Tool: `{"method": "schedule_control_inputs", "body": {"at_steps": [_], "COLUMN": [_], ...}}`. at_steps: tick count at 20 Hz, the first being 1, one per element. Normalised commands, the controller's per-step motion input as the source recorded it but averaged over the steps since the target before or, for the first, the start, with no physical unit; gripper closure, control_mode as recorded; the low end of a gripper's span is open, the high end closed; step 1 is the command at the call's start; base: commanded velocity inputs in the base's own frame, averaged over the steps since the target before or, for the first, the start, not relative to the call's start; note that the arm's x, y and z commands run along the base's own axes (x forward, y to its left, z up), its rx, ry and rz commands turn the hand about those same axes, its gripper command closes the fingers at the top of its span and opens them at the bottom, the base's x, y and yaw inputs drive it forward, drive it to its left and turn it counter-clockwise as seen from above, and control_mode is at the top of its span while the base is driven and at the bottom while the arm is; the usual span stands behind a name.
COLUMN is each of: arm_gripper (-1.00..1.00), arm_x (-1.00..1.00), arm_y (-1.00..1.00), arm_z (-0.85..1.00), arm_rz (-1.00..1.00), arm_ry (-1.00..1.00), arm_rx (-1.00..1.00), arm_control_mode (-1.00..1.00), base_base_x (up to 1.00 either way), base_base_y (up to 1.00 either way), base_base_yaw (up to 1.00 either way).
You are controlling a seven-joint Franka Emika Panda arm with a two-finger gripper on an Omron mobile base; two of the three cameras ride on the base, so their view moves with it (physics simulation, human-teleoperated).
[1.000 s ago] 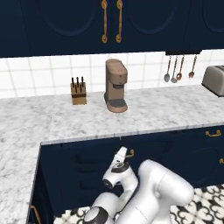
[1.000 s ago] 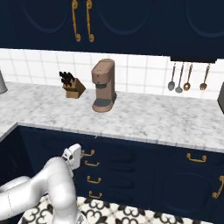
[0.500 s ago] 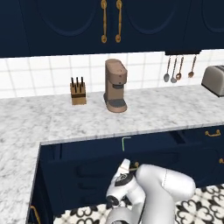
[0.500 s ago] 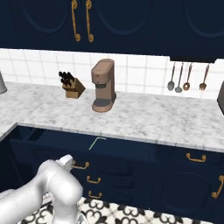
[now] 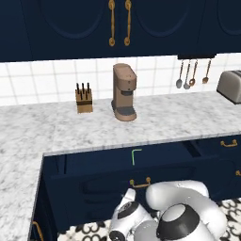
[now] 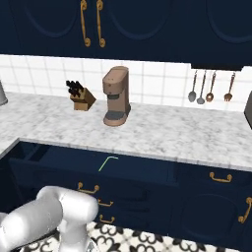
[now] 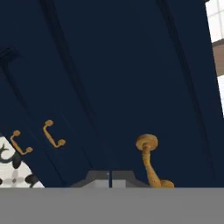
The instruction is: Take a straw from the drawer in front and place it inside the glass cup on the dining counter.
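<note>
The top navy drawer point(image 5: 117, 170) point(image 6: 129, 171) stands pulled out under the marble counter with the tile backsplash. Inside it lies the green straw point(image 5: 134, 156) point(image 6: 106, 163), bent end toward the wall. My gripper point(image 5: 129, 193) hangs low in front of the drawer's face, just below and left of its brass handle point(image 5: 140, 182). In the hand view the fingertips point(image 7: 109, 179) sit pressed together with nothing between them, and the brass handle point(image 7: 149, 162) is just to their right, not gripped. The glass cup and the dining counter are out of view.
On the marble counter point(image 5: 56, 129) stand a brown coffee machine point(image 5: 124, 92), a knife block point(image 5: 84, 99) and a toaster point(image 5: 230, 85). Utensils point(image 5: 192, 74) hang on the wall. Lower navy drawers with brass handles point(image 6: 104, 218) sit below. My folded arm point(image 5: 181, 212) fills the space before the cabinet.
The top drawer has slid out from shut to open and the straw now shows inside. My hand has drawn back and down with it.
</note>
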Motion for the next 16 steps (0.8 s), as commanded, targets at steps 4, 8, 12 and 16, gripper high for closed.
{"method": "schedule_control_inputs", "body": {"at_steps": [4,8,12,16], "arm_gripper": [1.0,1.0,1.0,1.0], "arm_x": [-0.94,-0.18,0.0,-0.08], "arm_y": [0.1,0.01,0.0,0.0], "arm_z": [0.43,0.99,1.0,1.0], "arm_rz": [0.01,-0.07,-0.07,-0.03], "arm_ry": [-0.07,-0.19,-0.06,-0.12], "arm_rx": [0.07,0.0,0.0,0.02], "arm_control_mode": [-1.0,-1.0,-1.0,-1.0], "base_base_x": [0.0,0.0,0.0,0.0], "base_base_y": [0.0,0.0,0.0,0.0], "base_base_yaw": [0.0,0.0,0.0,0.0]}}
